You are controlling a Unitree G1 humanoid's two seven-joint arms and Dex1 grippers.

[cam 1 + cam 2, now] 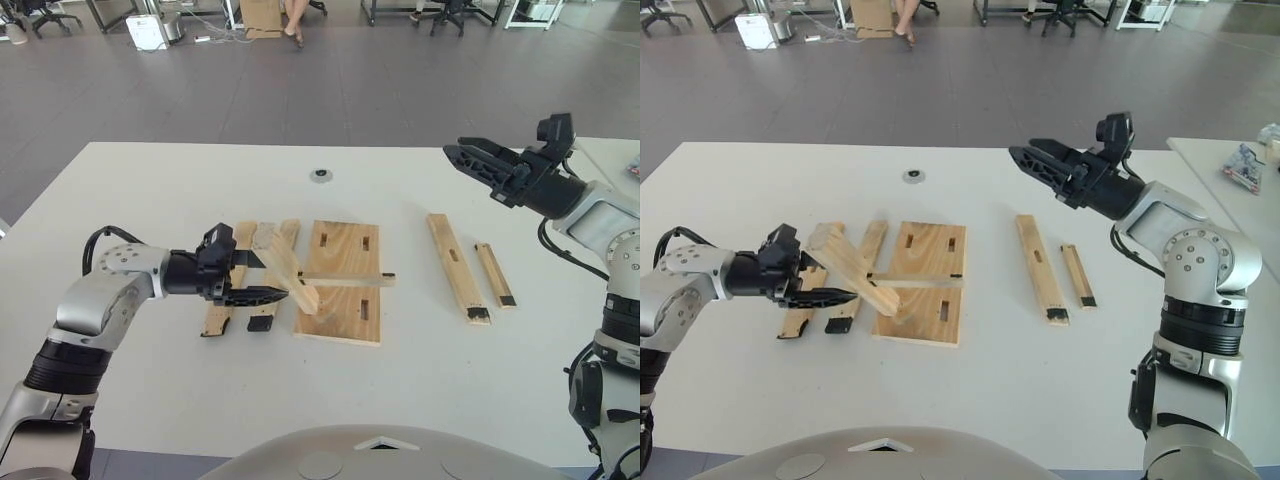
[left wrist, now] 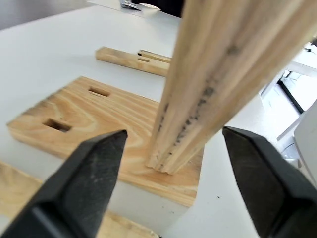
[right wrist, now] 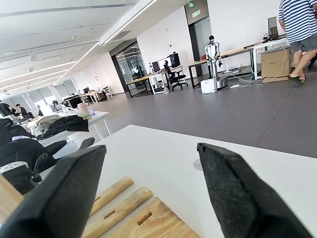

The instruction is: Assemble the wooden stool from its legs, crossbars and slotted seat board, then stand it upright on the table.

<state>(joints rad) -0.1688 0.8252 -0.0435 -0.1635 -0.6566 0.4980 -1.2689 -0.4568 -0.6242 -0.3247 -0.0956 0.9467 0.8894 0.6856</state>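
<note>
My left gripper [image 1: 275,278] is opening around a wooden leg [image 1: 292,272]. The leg is tilted, and its lower end rests on the slotted seat board [image 1: 340,300], which lies flat mid-table. In the left wrist view the leg [image 2: 198,99] stands between the two black fingers [image 2: 94,168] over the seat board [image 2: 99,114]. A thin crossbar [image 1: 350,279] sticks out from the leg, above the board. Two more legs [image 1: 222,300] with black feet lie left of the board. My right gripper [image 1: 1035,160] hangs open in the air over the table's back right, holding nothing.
A long slotted leg [image 1: 458,268] and a short crossbar [image 1: 494,274] lie side by side right of the board. A small round fitting [image 1: 321,176] is set in the table's back middle. Bare tabletop [image 1: 420,400] runs along the front.
</note>
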